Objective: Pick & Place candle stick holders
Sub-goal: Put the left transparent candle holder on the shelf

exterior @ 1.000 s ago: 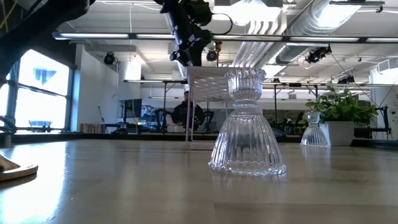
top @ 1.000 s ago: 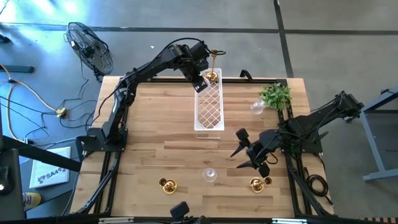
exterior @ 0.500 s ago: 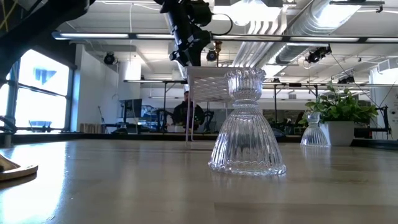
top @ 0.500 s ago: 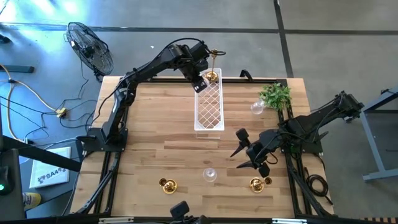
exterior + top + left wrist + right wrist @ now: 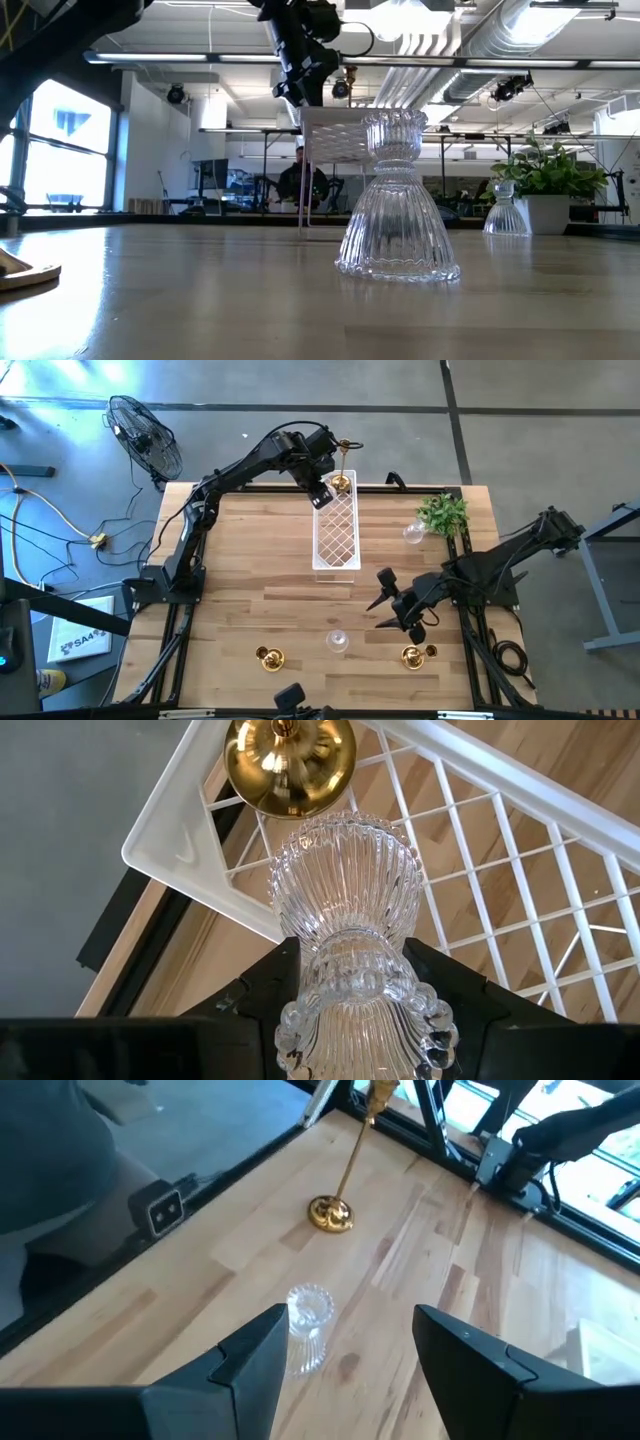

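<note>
My left gripper (image 5: 322, 493) hangs over the far end of the white lattice tray (image 5: 336, 545), shut on a clear ribbed glass candle stick holder (image 5: 345, 890). A tall gold holder (image 5: 341, 480) stands by its round base in the tray's far end, just beyond the glass one. Another gold holder (image 5: 268, 656), a glass holder (image 5: 337, 640) and a squat gold holder (image 5: 415, 655) stand near the table's front edge. One more glass holder (image 5: 413, 534) stands by the plant. My right gripper (image 5: 380, 615) is open above the near right part of the table, touching nothing. My left gripper pinches the glass holder at its narrow waist (image 5: 345, 965) between its two fingers (image 5: 265, 985). They come steeply from above, slanting toward the far edge. The holder is set down in the tray, its wide ribbed end pointing away from the fingers, down toward the lattice.
A small green plant (image 5: 443, 512) in a white pot stands at the far right corner. Bare wood lies between the tray and the holders along the front edge. In the right wrist view the glass holder (image 5: 308, 1325) and the slim-stemmed gold holder (image 5: 331, 1212) lie ahead of the open fingers.
My right gripper has sunk a little over the near right part of the table and stays open. My left gripper and its glass holder have kept still.
</note>
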Tool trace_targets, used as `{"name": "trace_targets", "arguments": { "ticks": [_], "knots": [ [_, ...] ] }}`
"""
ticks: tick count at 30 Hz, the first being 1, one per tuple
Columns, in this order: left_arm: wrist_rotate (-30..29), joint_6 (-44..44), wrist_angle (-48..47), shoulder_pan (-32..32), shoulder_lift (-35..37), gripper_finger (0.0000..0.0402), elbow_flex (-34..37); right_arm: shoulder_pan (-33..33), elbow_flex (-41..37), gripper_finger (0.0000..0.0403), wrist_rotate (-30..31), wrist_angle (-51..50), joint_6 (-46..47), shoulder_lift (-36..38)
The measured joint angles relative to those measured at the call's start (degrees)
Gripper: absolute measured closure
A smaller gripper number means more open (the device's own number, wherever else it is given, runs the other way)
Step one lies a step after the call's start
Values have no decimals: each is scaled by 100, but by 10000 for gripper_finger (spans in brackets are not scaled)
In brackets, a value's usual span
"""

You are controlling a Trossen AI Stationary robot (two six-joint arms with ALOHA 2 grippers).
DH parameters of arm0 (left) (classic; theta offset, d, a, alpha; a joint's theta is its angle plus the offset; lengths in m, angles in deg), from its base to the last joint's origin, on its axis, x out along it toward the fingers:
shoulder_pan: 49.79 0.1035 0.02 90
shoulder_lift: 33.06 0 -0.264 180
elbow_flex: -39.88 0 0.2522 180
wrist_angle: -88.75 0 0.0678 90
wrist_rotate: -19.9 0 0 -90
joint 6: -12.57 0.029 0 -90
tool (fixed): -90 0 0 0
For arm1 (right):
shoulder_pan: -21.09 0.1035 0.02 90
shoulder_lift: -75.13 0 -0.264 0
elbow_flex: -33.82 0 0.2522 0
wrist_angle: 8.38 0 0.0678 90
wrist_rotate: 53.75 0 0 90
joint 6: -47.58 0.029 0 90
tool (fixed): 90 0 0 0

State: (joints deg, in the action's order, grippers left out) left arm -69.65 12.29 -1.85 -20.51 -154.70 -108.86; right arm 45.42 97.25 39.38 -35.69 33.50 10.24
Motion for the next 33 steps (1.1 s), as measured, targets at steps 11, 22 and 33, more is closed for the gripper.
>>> {"name": "trace_targets", "arguments": {
  "ticks": [11,22,33],
  "knots": [
    [152,-2,69,39,-2,249,13,2,2,192,-30,55,-97,1],
    [155,-2,37,37,-2,249,15,2,2,192,-32,55,-91,1],
    [153,-2,-8,37,-2,249,15,2,4,192,-39,49,13,4]
  ]
}}
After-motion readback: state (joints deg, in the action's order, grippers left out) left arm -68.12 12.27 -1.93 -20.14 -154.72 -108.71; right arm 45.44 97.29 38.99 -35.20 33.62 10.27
